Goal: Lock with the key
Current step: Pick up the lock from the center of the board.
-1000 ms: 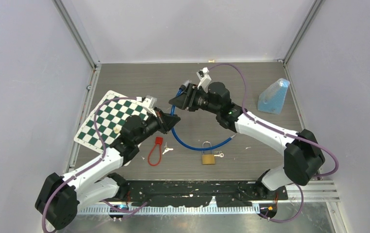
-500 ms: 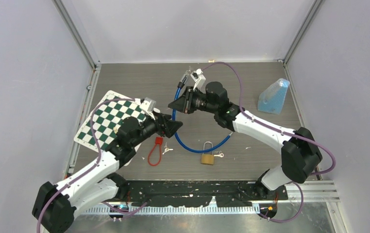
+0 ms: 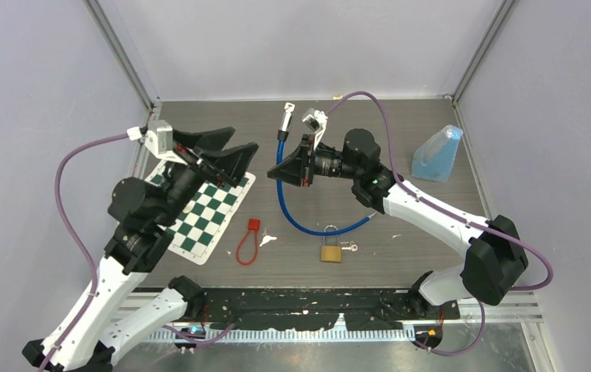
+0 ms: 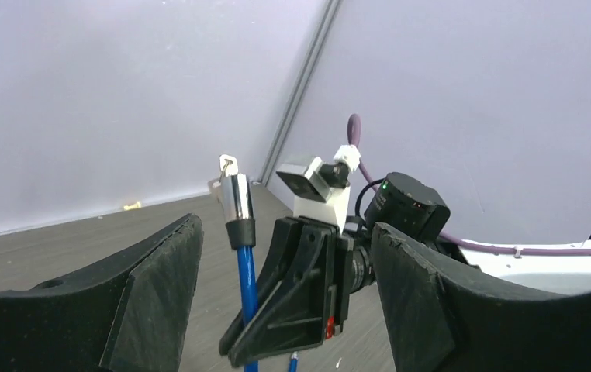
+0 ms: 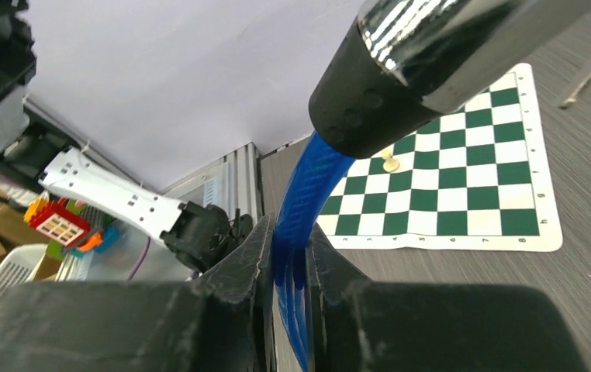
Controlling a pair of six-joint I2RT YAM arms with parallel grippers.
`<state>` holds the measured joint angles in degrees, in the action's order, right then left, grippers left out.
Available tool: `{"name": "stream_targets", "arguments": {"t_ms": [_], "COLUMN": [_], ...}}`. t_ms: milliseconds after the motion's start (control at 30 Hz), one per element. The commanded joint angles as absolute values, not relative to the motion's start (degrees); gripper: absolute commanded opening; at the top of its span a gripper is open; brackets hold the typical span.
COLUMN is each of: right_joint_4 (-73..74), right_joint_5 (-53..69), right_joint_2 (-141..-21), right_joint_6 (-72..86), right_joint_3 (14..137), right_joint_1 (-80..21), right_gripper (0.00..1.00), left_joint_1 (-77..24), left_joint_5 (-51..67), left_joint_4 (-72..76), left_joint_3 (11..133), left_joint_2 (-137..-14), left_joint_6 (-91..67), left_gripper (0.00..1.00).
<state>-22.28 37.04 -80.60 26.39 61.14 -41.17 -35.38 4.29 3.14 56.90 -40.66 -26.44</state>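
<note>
A blue cable lock [image 3: 302,224] curves over the table, and its silver lock head [image 3: 285,122] is lifted up. A small key [image 4: 227,164] sticks out of the top of that head [image 4: 237,198]. My right gripper [image 3: 275,171] is shut on the blue cable [image 5: 305,203] just below the head [image 5: 401,70]. My left gripper [image 3: 246,139] hangs open to the left of the head, holding nothing. In the left wrist view the cable [image 4: 247,294] and the right gripper [image 4: 292,310] show between my open fingers [image 4: 160,271].
A brass padlock [image 3: 332,252] with a small key [image 3: 349,248] beside it lies near the front. A red loop [image 3: 246,242] with another key [image 3: 267,239] lies left of it. A green chessboard [image 3: 207,221] is under the left arm, and a blue translucent pyramid [image 3: 437,155] stands at the right.
The left gripper opened, let go of the cable and swung up and back to the left. The right gripper closed on the cable and lifted its lock head.
</note>
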Motion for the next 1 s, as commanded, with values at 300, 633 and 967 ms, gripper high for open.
{"name": "stream_targets", "arguments": {"t_ms": [300,633,967], "right_joint_4": [-25.6,-7.6,-5.3], "right_joint_5": [43.2,32.3,29.3], "right_joint_2": [-76.4,-78.1,-80.2], "right_joint_6": [21.2,15.5,15.4], "right_joint_3": [62.4,68.8,71.3], "right_joint_1": [-41.4,-42.3,-43.1], "right_gripper": [0.05,0.05,0.05], "left_joint_1": [-34.9,-34.9,-34.9], "left_joint_5": [11.8,13.8,15.1], "left_joint_4": [-4.1,-3.6,-1.8], "left_joint_3": [64.4,65.9,65.3], "left_joint_2": [-57.4,-61.5,-63.9], "left_joint_6": [-31.0,-28.9,-26.5], "left_gripper": [0.72,0.47,0.21]}}
